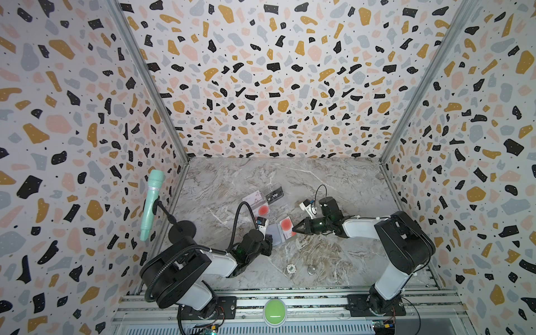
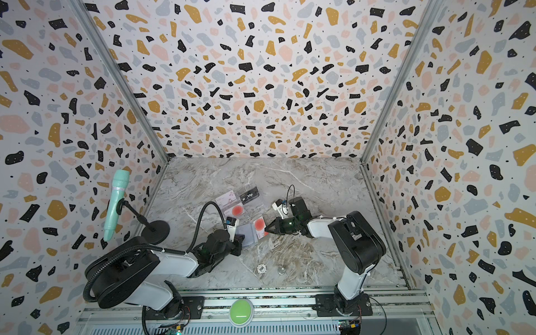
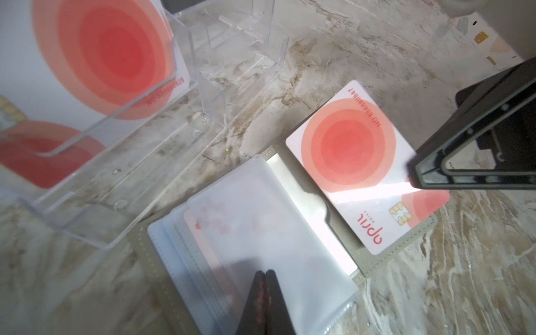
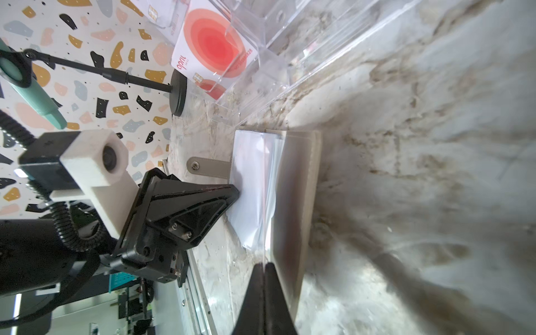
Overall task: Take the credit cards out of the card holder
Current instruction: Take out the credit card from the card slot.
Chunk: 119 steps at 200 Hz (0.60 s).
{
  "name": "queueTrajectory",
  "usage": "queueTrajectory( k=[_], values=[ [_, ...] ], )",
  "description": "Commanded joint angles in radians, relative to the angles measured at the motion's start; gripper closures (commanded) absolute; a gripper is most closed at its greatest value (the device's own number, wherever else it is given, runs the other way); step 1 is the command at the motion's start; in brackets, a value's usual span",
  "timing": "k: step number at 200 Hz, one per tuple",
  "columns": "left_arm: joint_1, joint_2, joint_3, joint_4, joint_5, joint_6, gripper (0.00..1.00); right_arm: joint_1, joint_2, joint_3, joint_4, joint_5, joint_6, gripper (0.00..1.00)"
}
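Card holder (image 3: 311,200) lay open on the table (image 3: 377,43), just beside the clear tray (image 3: 116,179). The left claw (image 3: 262,274), clenched and empty, pressed its tips onto the plastic sleeves (image 3: 261,220), probably to pin everything down. The right claw (image 3: 412,174), clenched, seemed to pinch the edge of the red-circle card (image 3: 348,145), which was drawn mostly clear of its pocket; glare blurred the contact.

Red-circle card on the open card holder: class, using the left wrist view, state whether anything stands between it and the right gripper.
Nothing visible does. The right gripper has its shut tips against the edge of the red-circle card. The left gripper, also shut, presses on the clear sleeves beside the card, not across that path.
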Motion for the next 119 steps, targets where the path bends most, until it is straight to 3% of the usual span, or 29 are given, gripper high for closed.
queueTrajectory(
  k=[1,35,63,82,119],
  values=[
    [0.002,-0.041,0.039,-0.143,-0.022,0.022,0.9,-0.002,-0.084,0.028,-0.086,0.033,-0.114,0.96],
    [0.003,-0.111,0.159,-0.346,-0.022,0.095,0.77,-0.002,-0.185,0.03,-0.163,0.059,-0.21,0.98],
    [0.006,-0.198,0.233,-0.485,-0.003,0.158,0.48,-0.002,-0.243,0.031,-0.224,0.102,-0.265,1.0],
    [0.013,-0.272,0.268,-0.54,-0.001,0.182,0.35,-0.002,-0.281,0.013,-0.215,0.105,-0.273,1.0],
    [0.079,-0.391,0.308,-0.599,0.105,0.199,0.34,-0.002,-0.369,-0.053,-0.11,0.04,-0.27,1.0]
  ],
)
